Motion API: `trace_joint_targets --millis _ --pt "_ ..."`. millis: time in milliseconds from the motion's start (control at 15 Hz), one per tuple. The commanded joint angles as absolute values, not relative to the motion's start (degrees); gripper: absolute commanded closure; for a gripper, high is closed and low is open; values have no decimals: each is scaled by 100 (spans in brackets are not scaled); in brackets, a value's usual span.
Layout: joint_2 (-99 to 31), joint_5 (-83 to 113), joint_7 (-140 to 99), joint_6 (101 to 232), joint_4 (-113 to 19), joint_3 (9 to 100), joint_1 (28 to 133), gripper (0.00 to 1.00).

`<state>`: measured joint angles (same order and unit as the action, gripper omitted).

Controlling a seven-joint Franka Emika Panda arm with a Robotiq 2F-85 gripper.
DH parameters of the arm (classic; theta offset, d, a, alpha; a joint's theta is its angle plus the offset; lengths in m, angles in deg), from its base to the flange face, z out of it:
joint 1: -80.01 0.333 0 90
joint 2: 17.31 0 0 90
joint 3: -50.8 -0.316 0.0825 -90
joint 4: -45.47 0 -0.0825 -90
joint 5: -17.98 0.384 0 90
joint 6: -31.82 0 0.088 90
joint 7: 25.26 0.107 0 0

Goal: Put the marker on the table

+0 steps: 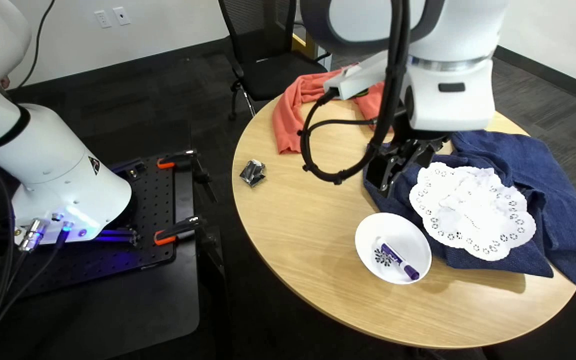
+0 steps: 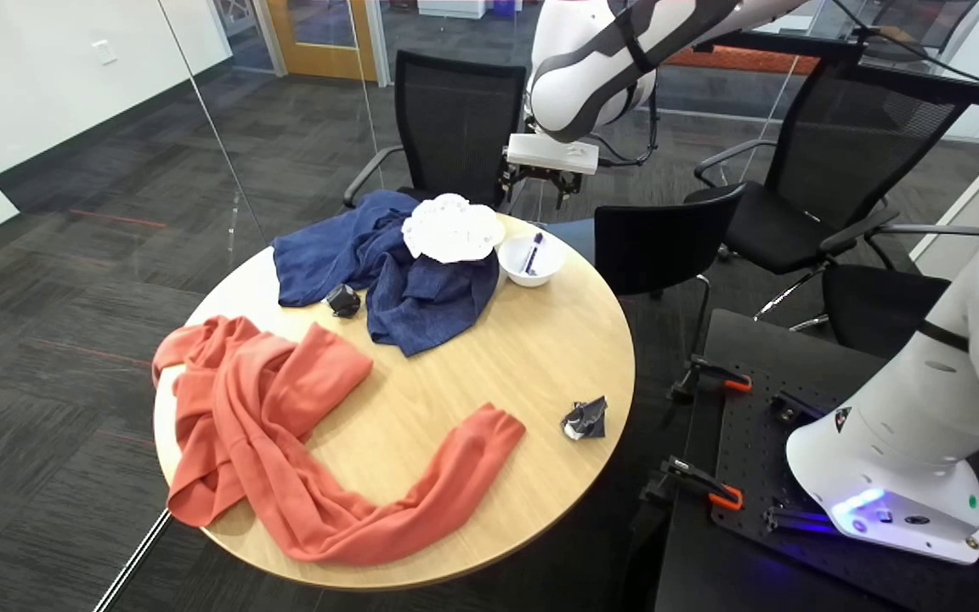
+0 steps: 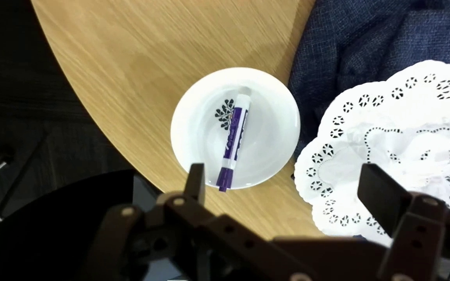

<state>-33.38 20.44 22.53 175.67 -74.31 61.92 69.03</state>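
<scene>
The black fingers of the Robotiq gripper are spread wide, released, and held in the air. Lower down, a purple-and-white dry-erase marker is cradled at a slant in a white bowl, its purple cap at the rim. The bowl is set on the round wooden table, just beside a dark blue cloth topped by a white paper doily

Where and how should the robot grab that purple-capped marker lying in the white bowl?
Probably the middle of the marker, coming from straight above, with the open fingers closing on its two long sides. It is slim and straight, nothing covers it, and the bowl rises around its barrel, so a sideways approach looks awkward.
</scene>
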Motion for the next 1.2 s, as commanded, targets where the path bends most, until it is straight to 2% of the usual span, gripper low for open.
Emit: trace_joint_targets --millis 0,1133 --pt "-3942 2390 2414 17719 -7010 6348 6976 0" --pt "-5611 2771 2562 17697 -5935 6654 6918 0"
